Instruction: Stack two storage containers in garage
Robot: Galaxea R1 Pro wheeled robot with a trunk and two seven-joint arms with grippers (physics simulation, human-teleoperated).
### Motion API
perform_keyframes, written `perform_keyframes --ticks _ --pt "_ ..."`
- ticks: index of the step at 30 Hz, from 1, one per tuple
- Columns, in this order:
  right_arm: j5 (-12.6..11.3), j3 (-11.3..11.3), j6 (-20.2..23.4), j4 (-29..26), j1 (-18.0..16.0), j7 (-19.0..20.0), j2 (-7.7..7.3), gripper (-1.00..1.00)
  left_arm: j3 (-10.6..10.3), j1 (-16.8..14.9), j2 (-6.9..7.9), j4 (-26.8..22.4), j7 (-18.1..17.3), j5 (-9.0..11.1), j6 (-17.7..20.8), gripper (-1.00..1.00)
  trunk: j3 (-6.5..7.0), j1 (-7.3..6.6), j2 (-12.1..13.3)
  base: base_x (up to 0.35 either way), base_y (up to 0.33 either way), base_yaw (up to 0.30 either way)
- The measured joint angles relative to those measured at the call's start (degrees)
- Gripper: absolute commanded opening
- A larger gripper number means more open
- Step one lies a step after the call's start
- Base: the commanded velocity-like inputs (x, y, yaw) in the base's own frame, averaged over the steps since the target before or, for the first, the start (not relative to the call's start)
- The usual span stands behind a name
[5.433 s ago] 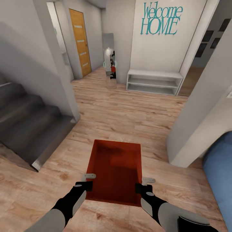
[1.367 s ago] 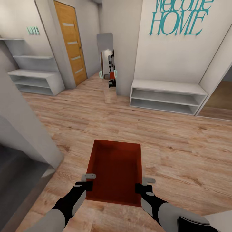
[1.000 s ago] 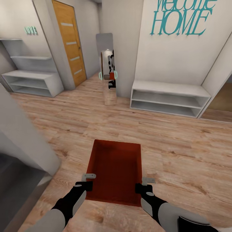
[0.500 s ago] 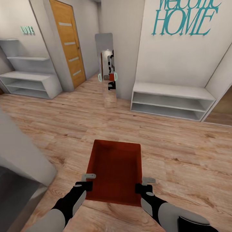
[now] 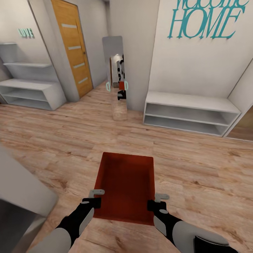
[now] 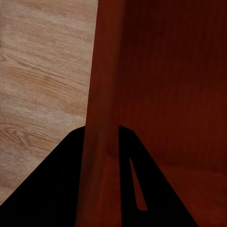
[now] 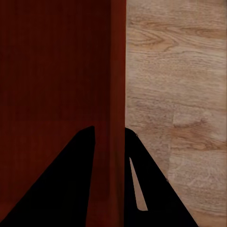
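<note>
Left gripper [image 5: 95, 196], lower left of the head view, is pinched on the left long wall of the storage container [image 5: 125, 186]; in the left wrist view the fingers [image 6: 71, 189] straddle that wall [image 6: 101, 94], one inside, one outside. Right gripper [image 5: 159, 201], lower right, is pinched the same way on the right long wall, seen between its fingers [image 7: 156, 189] in the right wrist view [image 7: 118, 71].

The container hangs level between the two grippers at lower centre, clear of the wood-plank floor [image 5: 196, 168]. Its long axis runs straight away from the robot; each arm holds the near end of its own side, so neither is nearer.

Beyond it, at upper centre, a mirror [image 5: 117, 84] reflects the robot. A white low shelf [image 5: 189, 112] stands at upper right under teal wall lettering [image 5: 203, 17]; an orange door [image 5: 72, 45] and a second shelf unit [image 5: 28, 84] stand at upper left.

Compared with the earlier frames, the grip and the container's place between the arms are unchanged; the whole scene has shifted, so the base has advanced and turned. Judged stage: carrying, garage not yet reached.
</note>
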Motion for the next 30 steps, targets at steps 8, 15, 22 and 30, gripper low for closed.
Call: perform_keyframes --ticks 8,15,22,30 --pt "0.0 0.0 0.0 0.0 0.0 0.0 -0.01 -1.00 0.0 0.0 -0.01 0.0 0.0 0.0 0.0 -1.00 0.00 0.00 0.0 0.320 0.000 0.000" --pt "0.0 0.0 0.0 0.0 0.0 0.0 0.00 -1.00 0.0 0.0 0.00 0.0 0.0 0.0 0.0 -1.00 0.00 0.00 0.0 0.320 0.000 0.000" --pt "0.0 0.0 0.0 -0.2 0.0 0.0 -0.14 -1.00 0.2 0.0 -0.10 0.0 0.0 -0.2 0.0 -1.00 0.00 0.00 0.0 0.320 0.000 0.093" --pt "0.1 0.0 0.0 0.0 0.0 0.0 0.00 -1.00 0.0 0.0 0.01 0.0 0.0 0.0 0.0 -1.00 0.00 0.00 0.0 0.320 0.000 0.253"
